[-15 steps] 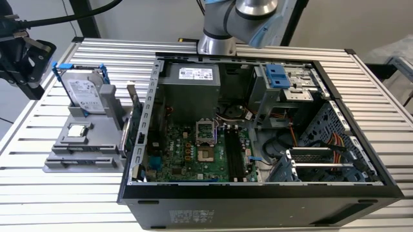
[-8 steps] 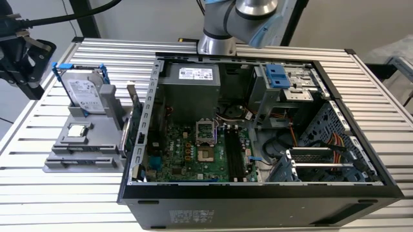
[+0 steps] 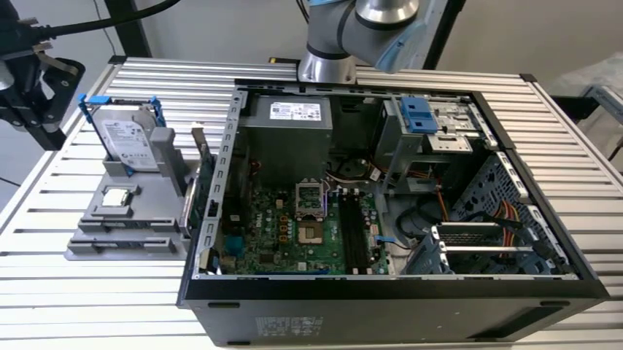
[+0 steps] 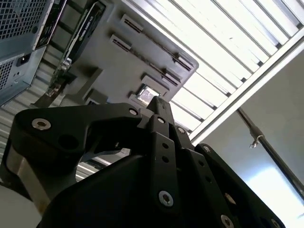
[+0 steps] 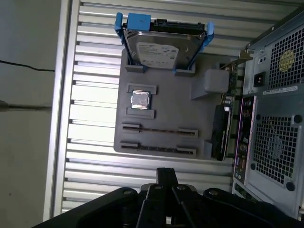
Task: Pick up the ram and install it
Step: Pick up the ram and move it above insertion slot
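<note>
Ribbed metal counter carrying a grey holder beside an open computer case. On edge at the holder's side nearest the case, probably a graphics card, long axis parallel to the case wall. Fingers seemingly pressed together, empty, well apart from it across the holder, toward the exterior view's left.

Ribbed aluminium table, open computer case on it, grey parts holder beside

Hard drive upright in gray fixture, processor chip seated flat nearby. Open PC case alongside, on slatted table.
</note>
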You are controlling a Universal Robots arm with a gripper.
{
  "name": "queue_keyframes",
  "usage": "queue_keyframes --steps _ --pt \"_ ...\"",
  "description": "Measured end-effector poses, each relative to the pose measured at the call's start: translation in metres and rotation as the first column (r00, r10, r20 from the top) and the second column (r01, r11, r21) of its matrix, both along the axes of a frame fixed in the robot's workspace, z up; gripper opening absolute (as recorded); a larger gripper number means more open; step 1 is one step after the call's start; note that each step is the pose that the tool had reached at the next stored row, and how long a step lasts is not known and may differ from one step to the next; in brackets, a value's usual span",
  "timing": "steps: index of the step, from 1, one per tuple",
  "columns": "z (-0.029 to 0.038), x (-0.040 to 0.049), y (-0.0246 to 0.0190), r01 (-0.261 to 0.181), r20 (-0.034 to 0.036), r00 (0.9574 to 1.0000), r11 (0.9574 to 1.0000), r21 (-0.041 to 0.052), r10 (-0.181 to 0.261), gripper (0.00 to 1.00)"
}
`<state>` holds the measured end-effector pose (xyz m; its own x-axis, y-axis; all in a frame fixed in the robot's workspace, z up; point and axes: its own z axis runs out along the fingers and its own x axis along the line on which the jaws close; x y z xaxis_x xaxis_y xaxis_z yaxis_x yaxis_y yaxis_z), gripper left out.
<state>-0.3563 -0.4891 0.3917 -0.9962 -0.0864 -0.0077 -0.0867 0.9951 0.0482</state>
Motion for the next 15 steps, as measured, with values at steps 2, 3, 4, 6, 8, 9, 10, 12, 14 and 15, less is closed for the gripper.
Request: queue_keyframes --steps 2,3,4,6,8,9,10,12,14,15 --pt "0.0001 0.0 0.0 -0.011 0.0 0.9999 0.9999 0.0 0.011 0.0" --pt "0.0001 0.0 0.0 -0.017 0.0 0.9999 0.9999 0.0 0.017 0.0" --pt "0.0001 0.0 0.0 -0.022 0.0 0.9998 0.9998 0.0 0.022 0.0" --pt "0.0002 0.0 0.0 -0.033 0.0 0.9994 0.9994 0.0001 0.033 0.0" --pt "0.0003 0.0 0.0 -0.044 0.0001 0.999 0.999 0.0 0.044 0.0" --pt "0.0003 0.0 0.0 -0.049 0.0 0.9988 0.9988 0.0 0.049 0.0" --pt "0.0004 0.0 0.0 -0.054 0.0 0.9985 0.9985 0.0 0.054 0.0" --pt "0.0005 0.0 0.0 -0.064 0.0 0.9979 0.9979 0.0 0.064 0.0" --pt "0.0006 0.0 0.0 -0.073 0.0 0.9973 0.9973 0.0 0.073 0.0" --pt "0.0006 0.0 0.0 -0.078 0.0 0.997 0.997 0.0 0.078 0.0"
